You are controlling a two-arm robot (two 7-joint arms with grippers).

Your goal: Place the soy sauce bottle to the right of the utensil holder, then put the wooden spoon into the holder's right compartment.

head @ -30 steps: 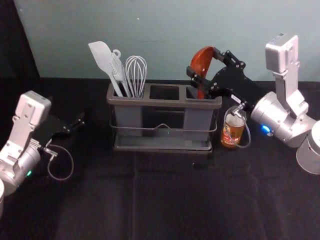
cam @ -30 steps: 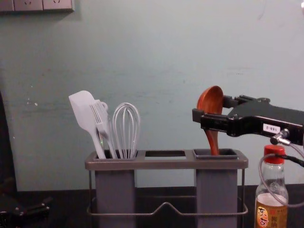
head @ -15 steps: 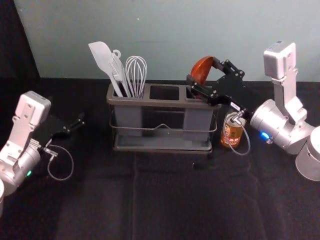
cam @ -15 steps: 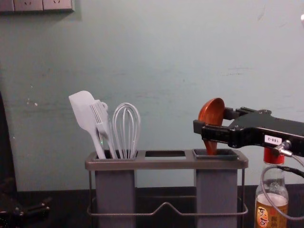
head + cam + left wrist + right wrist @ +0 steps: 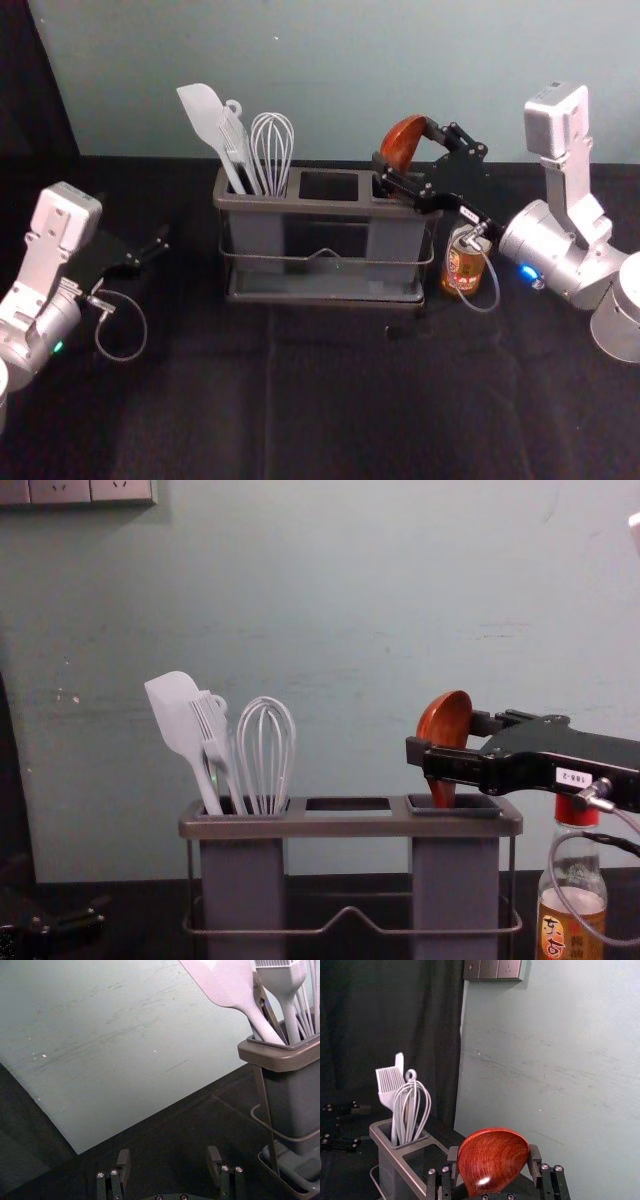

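Chest view: right hand point(image 5: 450, 736), clasping wooden spoon point(image 5: 445, 716) partly inside right compartment point(image 5: 456, 880), should lower straight, release softly; left hand point(image 5: 169, 1156), spread, rests leftward.

Chest view, left of centre: white spatula point(image 5: 172, 705), head up, leaning left; white brush point(image 5: 209, 725), bristles up, just right of spatula; pale wire whisk point(image 5: 265, 755), loops up, right of brush. Small looped piece point(image 5: 220, 703) behind brush, kind unclear. Upper left corner: wall panel point(image 5: 90, 490) with sockets. Behind: grey-green wall point(image 5: 350, 600), scuffed. Head view: dark curtain point(image 5: 35, 90), upper left; creased black cloth point(image 5: 330, 400) across lower part.
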